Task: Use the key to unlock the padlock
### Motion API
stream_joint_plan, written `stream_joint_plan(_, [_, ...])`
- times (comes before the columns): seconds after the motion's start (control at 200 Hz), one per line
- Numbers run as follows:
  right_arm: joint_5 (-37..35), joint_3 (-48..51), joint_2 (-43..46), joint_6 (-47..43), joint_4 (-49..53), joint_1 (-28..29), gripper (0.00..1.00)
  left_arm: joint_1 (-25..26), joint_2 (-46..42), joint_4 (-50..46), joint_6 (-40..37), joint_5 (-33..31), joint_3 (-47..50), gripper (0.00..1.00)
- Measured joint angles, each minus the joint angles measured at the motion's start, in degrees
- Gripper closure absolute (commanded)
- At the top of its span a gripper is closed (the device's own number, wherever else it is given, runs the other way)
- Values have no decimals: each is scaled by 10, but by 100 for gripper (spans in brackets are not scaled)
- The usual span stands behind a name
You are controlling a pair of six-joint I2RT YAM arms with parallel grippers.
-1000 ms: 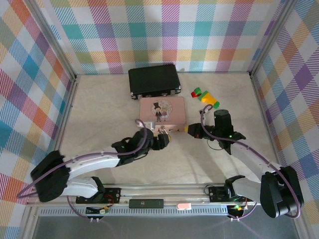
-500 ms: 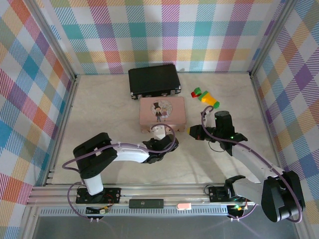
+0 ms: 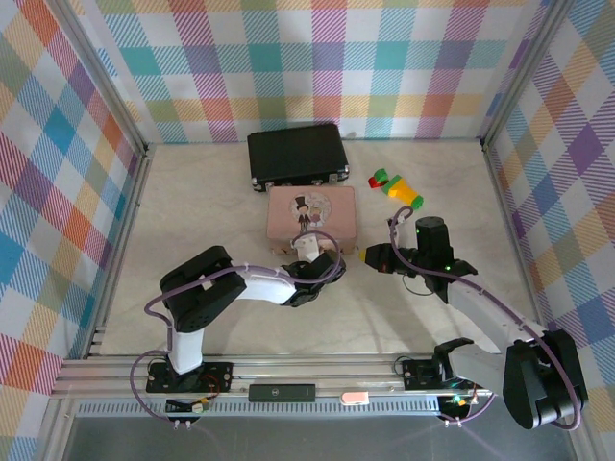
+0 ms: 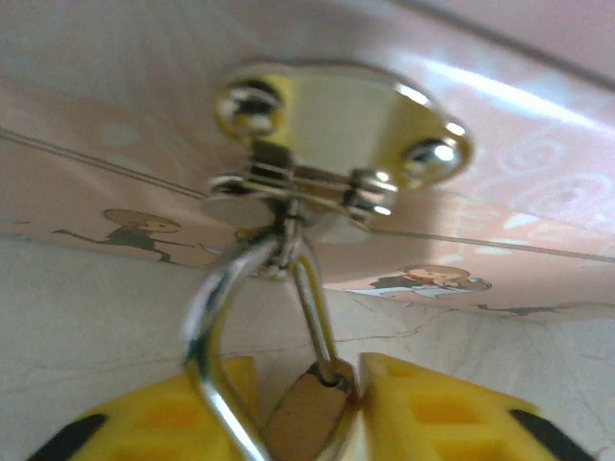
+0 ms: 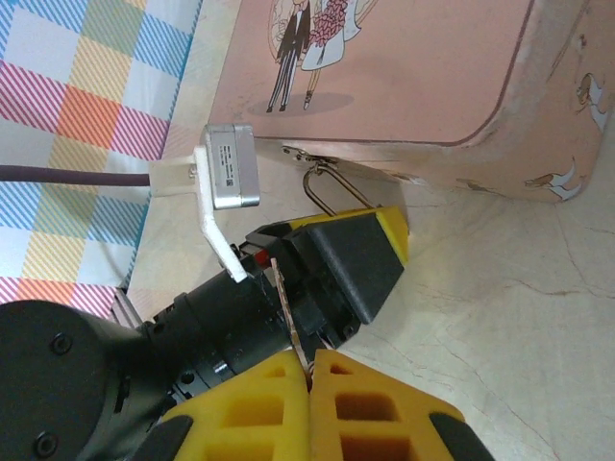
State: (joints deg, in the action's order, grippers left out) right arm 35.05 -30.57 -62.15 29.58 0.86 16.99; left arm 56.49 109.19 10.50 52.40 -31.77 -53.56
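Currently, the padlock (image 4: 293, 423) is hung by its silvery shackle (image 4: 213, 298) from the brass clasp (image 4: 327, 125) on the front wall of the pink tin (image 5: 423, 67), which is set on the worktop (image 3: 384, 307). The left pincer (image 4: 307, 403) is closing on the padlock's brass body, which is seen in the left wrist view between the two yellow pads (image 4: 432, 413) just below the clasp. The right pincer (image 5: 309, 363) is held just beside the left one, off the tin's front right corner, and is shut tight on the key (image 5: 284, 307), a thin metal strip pinched between its yellow fingertips and pointed toward the left pincer.
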Motion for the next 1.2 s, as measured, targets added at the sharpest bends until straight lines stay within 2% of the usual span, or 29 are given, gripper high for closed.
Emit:
stream_joint_plan(0.2, [2, 10, 0, 7, -7, -6, 100, -24, 16, 80, 7, 54, 2, 100])
stream_joint_plan(0.515, [15, 56, -6, 32, -36, -6, 100, -28, -13, 170, 46, 138, 62, 100])
stream_joint_plan(0.9, [89, 93, -117, 84, -156, -8, 100, -28, -51, 335, 95, 252, 150, 100])
stream_joint_plan(1.2, [128, 93, -158, 105, -221, -13, 100, -32, -52, 438, 106, 279, 177, 100])
